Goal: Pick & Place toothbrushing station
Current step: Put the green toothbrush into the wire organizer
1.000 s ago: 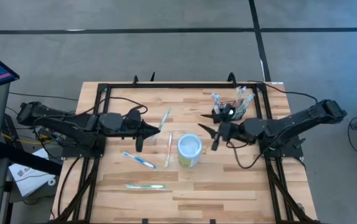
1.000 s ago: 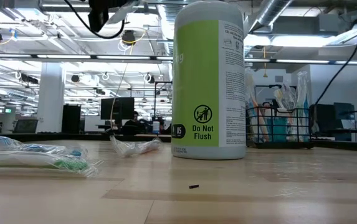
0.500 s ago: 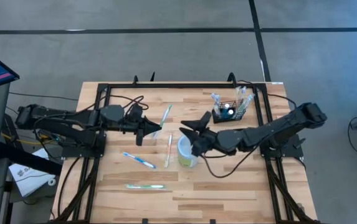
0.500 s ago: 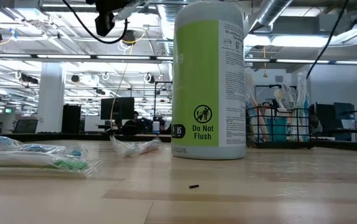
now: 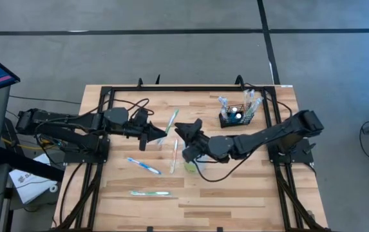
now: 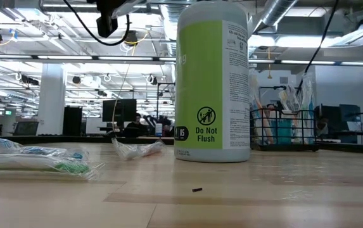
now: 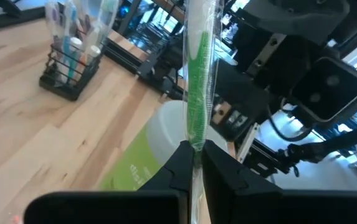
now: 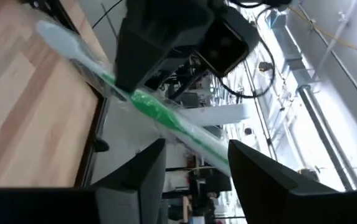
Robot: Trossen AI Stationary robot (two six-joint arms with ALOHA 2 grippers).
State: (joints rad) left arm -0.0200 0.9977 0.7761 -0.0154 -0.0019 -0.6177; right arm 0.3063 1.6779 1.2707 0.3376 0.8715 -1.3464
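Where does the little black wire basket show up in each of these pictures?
High view: black wire basket, just right of the middle.
Low view: right of the middle.
Left wrist view: upper left.
Right wrist view: not in it.
Shared landmark: the white-and-green cup.

Cup mid-table, basket behind-right w/ brushes inside, wrapped toothbrushes left — on table
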